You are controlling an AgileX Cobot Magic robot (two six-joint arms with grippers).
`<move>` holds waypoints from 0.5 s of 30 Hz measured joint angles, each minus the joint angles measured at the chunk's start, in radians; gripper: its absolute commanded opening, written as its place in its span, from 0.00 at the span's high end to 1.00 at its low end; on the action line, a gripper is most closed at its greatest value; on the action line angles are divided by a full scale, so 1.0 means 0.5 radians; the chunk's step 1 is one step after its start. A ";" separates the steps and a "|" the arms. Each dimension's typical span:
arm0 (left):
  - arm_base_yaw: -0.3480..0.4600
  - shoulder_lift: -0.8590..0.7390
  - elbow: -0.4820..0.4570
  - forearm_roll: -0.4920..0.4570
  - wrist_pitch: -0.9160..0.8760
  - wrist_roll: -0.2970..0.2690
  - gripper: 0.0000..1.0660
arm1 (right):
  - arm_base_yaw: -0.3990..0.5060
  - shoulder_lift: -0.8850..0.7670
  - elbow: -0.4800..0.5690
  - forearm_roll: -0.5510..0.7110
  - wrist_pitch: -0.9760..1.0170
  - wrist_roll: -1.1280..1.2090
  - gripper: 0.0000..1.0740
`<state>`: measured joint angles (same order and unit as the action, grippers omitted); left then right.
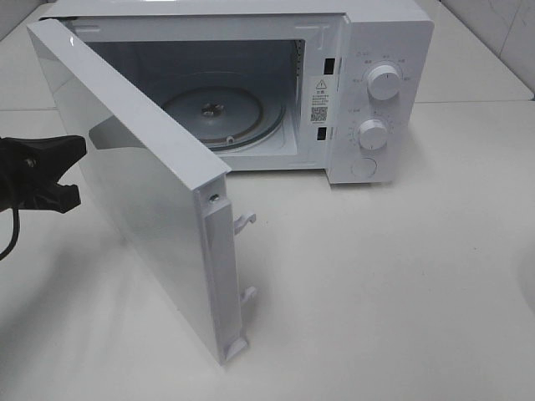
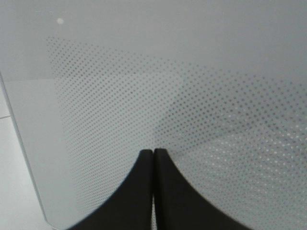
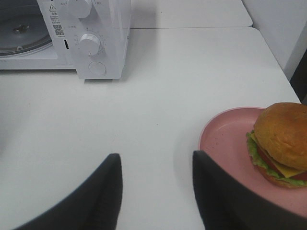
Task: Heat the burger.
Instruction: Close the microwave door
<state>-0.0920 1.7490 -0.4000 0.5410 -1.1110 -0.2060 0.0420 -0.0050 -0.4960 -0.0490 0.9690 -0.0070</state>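
The right gripper [image 3: 156, 191], jaws apart and empty, hangs just beside the small tan-bunned burger [image 3: 280, 141] on its round pink plate [image 3: 225, 136] (probably nearest arm). Farther off, the white microwave [image 1: 368, 92] stands open; the left gripper [image 2: 153, 187], pinched shut, meets its door [image 1: 142, 209].

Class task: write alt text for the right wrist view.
A burger sits on a pink plate on a white table, beside the open black jaws of the right gripper. A white microwave stands farther off, door open.
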 measured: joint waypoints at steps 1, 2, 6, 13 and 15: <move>0.000 0.000 0.000 -0.002 0.002 0.000 1.00 | 0.000 0.000 0.000 0.000 0.000 0.000 0.54; 0.000 0.000 0.000 -0.002 0.002 0.000 1.00 | 0.000 0.000 0.000 0.000 0.000 0.000 0.54; -0.050 0.000 0.000 -0.042 0.012 0.000 1.00 | 0.000 0.000 0.000 0.000 0.000 0.000 0.54; -0.196 0.000 -0.044 -0.168 0.066 0.084 1.00 | 0.000 0.000 0.000 0.000 0.000 0.000 0.54; -0.226 0.000 -0.090 -0.194 0.090 0.090 1.00 | 0.000 0.000 0.000 0.000 0.000 0.000 0.54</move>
<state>-0.2050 1.7490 -0.4450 0.4440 -1.0660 -0.1610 0.0420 -0.0050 -0.4960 -0.0490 0.9690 -0.0070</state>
